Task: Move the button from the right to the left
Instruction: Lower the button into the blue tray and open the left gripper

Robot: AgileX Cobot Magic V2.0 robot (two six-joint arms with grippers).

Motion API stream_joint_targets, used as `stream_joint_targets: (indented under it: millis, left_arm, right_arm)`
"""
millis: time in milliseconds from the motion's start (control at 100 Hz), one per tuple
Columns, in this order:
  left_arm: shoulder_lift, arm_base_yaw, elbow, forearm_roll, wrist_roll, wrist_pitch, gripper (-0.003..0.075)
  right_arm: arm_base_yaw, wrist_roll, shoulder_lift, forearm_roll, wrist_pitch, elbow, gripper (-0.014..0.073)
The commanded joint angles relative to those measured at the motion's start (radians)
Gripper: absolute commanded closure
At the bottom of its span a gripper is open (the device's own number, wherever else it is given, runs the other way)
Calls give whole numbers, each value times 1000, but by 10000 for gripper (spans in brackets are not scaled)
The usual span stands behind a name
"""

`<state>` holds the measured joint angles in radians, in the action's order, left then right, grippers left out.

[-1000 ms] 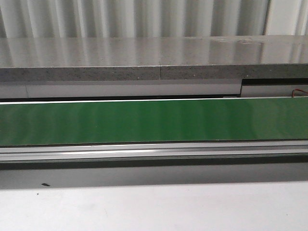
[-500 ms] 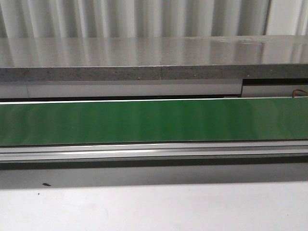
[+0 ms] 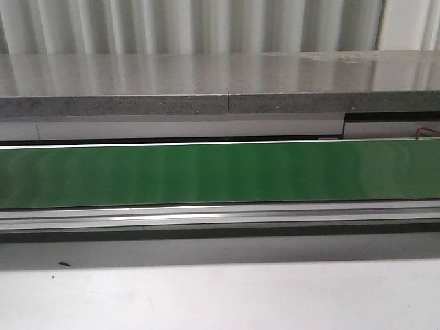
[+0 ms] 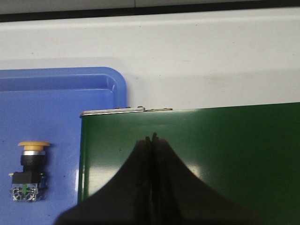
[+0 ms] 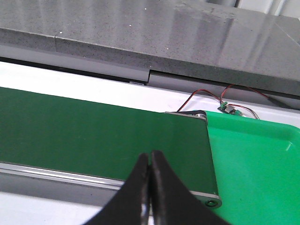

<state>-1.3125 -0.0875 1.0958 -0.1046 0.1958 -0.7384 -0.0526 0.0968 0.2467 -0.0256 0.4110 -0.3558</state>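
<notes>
With the button [image 4: 29,172] apparently already in the blue tray [image 4: 56,93], both tools [image 4: 151,140] [image 5: 150,157], pressed together, should hold clear.

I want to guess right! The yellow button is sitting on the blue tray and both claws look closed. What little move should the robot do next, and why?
Probably nothing big: the button already lies in the blue tray seen from the left wrist, and the green tray shows no button. The left gripper and right gripper are shut and empty, so I'd keep both over the green belt.
</notes>
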Motion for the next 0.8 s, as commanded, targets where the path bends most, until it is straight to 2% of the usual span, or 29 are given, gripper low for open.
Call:
stream_joint_targets:
  millis: [0,290,790]
  left_arm:
    - [91,34,-27,-18,-10,103,741]
    - [301,100,-244,-18,-6,250,741]
    - [676,109,-564,-19,-6,395,741]
  right_arm:
    - [-3,6,9,6,-83,-25,662]
    - [-3,6,9,6,-83,-25,662]
    - [-3,6,9,6,-83,-25,662]
